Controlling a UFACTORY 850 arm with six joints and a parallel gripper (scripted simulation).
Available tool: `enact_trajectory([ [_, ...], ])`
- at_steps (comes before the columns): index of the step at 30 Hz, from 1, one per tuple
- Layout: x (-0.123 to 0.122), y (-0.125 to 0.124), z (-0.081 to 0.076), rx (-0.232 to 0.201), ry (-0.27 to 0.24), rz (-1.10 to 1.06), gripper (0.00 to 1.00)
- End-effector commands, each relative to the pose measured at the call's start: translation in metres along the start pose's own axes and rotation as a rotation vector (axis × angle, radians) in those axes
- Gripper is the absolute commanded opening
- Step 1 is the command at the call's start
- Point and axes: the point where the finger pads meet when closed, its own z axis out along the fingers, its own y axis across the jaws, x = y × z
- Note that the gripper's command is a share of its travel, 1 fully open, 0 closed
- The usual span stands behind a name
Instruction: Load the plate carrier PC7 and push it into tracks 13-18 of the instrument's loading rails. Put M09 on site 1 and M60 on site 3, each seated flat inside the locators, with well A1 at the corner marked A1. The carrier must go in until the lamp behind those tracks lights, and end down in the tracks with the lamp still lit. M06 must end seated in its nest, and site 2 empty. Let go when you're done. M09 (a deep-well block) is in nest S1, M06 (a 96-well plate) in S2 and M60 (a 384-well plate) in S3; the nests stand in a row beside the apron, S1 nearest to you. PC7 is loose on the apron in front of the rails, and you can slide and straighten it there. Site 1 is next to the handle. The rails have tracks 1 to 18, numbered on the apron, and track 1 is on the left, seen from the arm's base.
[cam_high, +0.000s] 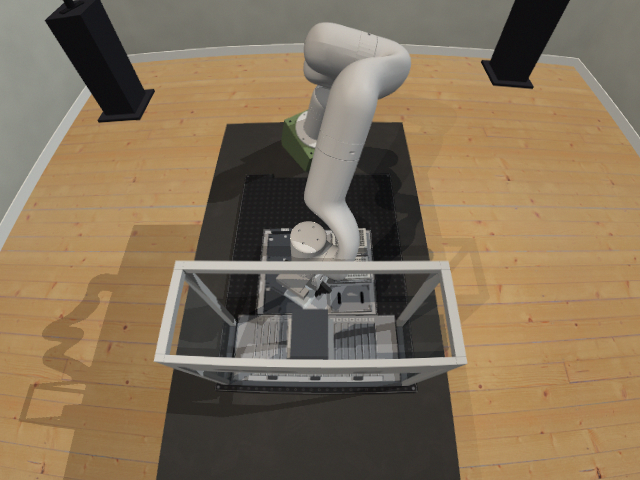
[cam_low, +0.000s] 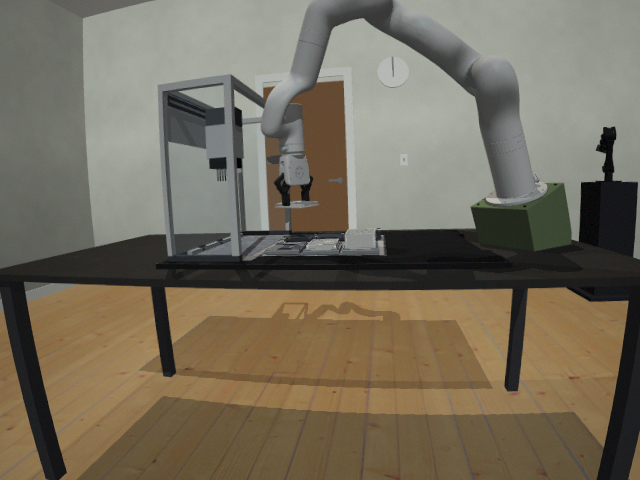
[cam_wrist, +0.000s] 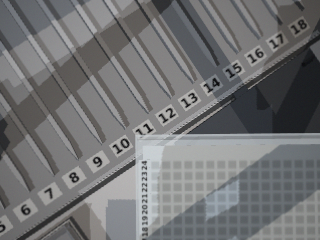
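My gripper (cam_low: 293, 197) is shut on M60 (cam_low: 296, 204), a pale 384-well plate, and holds it level, well above the apron next to the instrument frame. In the wrist view the plate (cam_wrist: 230, 192) fills the lower right, with column numbers up to 24 along its left edge. It hangs over the numbered track strip (cam_wrist: 165, 116), which runs diagonally. From above, the gripper (cam_high: 313, 289) is just behind the frame's top bar. PC7 (cam_high: 277, 246) lies dark on the apron in front of the rails. M09 (cam_low: 360, 238), a tall white block, stands in the nest nearest the arm's base. M06 (cam_low: 323, 244) lies low in the middle nest.
The open white instrument frame (cam_high: 310, 315) stands over the rails. A grey pipetting head (cam_low: 224, 140) hangs inside it, close to the gripper's left. The far nest (cam_high: 351, 298) shows two dark slots and holds no plate. The green arm base (cam_low: 522, 214) stands at the table's right.
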Motion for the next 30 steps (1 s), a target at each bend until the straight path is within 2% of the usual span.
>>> enact_trajectory([
  [1, 0.019, 0.026, 0.002, 0.069, -0.007, -0.234, 0.0],
  [3, 0.019, 0.026, 0.002, 0.069, -0.007, -0.234, 0.0],
  [15, 0.051, 0.073, 0.005, 0.07, 0.006, -0.605, 0.0],
  [24, 0.051, 0.073, 0.006, 0.07, 0.006, -0.605, 0.0],
  [30, 0.051, 0.074, 0.006, 0.069, 0.013, -0.805, 0.0],
])
